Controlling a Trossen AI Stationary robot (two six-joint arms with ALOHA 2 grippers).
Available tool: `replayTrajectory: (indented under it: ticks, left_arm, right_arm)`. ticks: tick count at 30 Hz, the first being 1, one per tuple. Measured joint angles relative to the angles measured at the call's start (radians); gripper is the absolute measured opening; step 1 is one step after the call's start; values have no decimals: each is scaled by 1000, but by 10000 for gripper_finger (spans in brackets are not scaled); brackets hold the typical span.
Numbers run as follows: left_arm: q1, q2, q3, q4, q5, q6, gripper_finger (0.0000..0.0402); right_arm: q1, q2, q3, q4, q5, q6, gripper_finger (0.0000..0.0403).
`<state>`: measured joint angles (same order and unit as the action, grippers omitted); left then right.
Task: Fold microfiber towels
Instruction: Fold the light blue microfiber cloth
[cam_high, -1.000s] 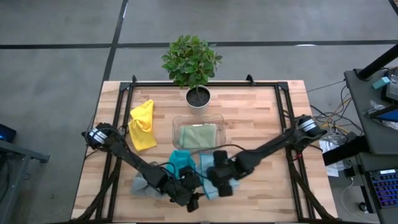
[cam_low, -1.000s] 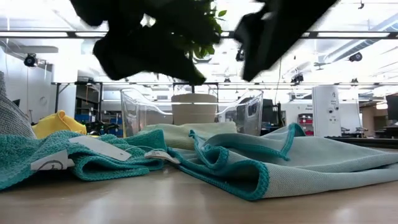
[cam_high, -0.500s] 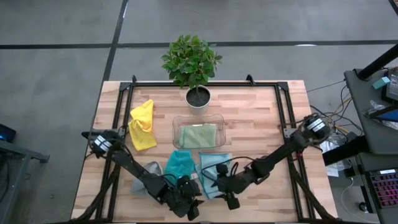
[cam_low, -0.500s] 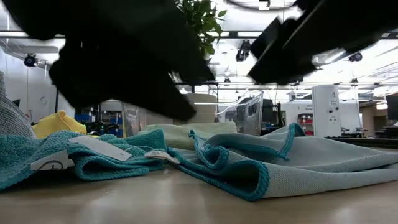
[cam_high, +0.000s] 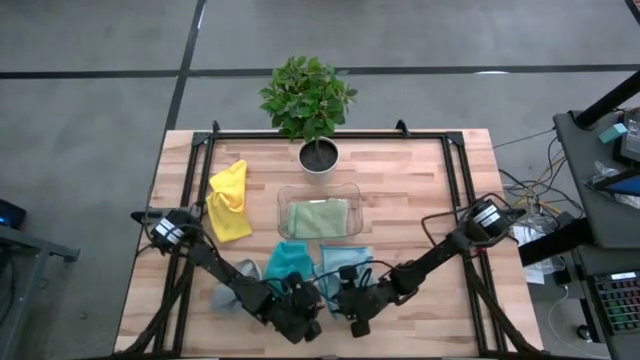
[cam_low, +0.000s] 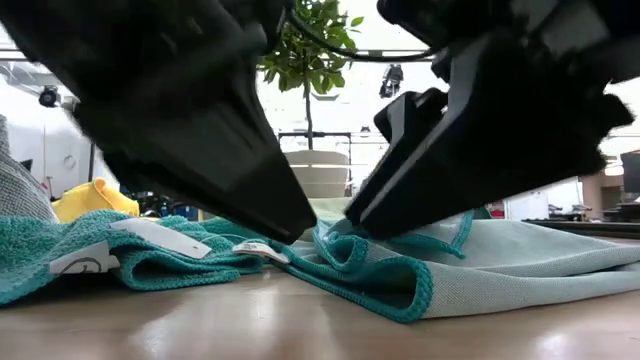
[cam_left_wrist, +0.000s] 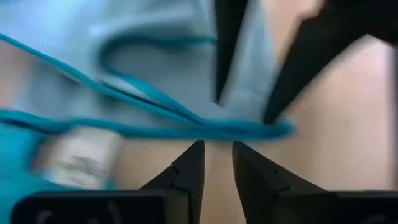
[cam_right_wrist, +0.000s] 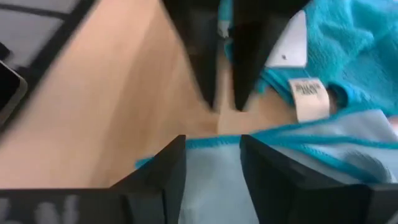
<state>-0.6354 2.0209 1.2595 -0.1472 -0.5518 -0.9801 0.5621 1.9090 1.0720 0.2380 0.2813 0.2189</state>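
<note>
**End effectors meet at the left hem of the light blue towel**

Both end effectors are low over the front edge of the table (cam_high: 400, 180), in the lower middle of the high view. The left end effector (cam_high: 305, 322) and the right end effector (cam_high: 352, 318) sit close together, tips angled toward each other, at the left hem of the light blue towel (cam_high: 345, 270).

In the left wrist view, the left fingers (cam_left_wrist: 189, 171) stand narrowly apart with bare wood between them; the teal-trimmed hem lies just beyond their tips, not yet between them. In the right wrist view, the right fingers (cam_right_wrist: 168, 168) stand a little wider, the hem running crosswise just past the tips. Neither visibly holds cloth. That hem runs front to back, so each end effector faces it squarely, both near its front end. My judgement: the coming move is a pinch on the left hem, near the front corner.

Five towels are visible:
- the light blue one, spread at lower middle;
- a teal towel (cam_high: 290, 265), bunched just left of it and touching;
- a grey towel (cam_high: 225, 295), farther left, partly under the left arm;
- a yellow towel (cam_high: 228, 202), crumpled at centre left;
- a sage green towel (cam_high: 320, 217), folded inside one clear tray (cam_high: 283, 195).

One potted plant (cam_high: 308, 100) stands at the upper middle.
</note>
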Motion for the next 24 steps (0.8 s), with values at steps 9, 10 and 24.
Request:
replayTrajectory:
  ticks: [9,10,24]
  left_arm:
    - [79,8,-26,-34,-65,73,49]
    - [85,8,-28,-31,-64,73,49]
    - [85,-10,-31,-35,-52,74,49]
  right_arm:
    - [0,18,0,-12,0,-11,58]
    - [0,20,0,-16,-1,-12,47]
    - [1,-12,-1,-25,-27,-10,43]
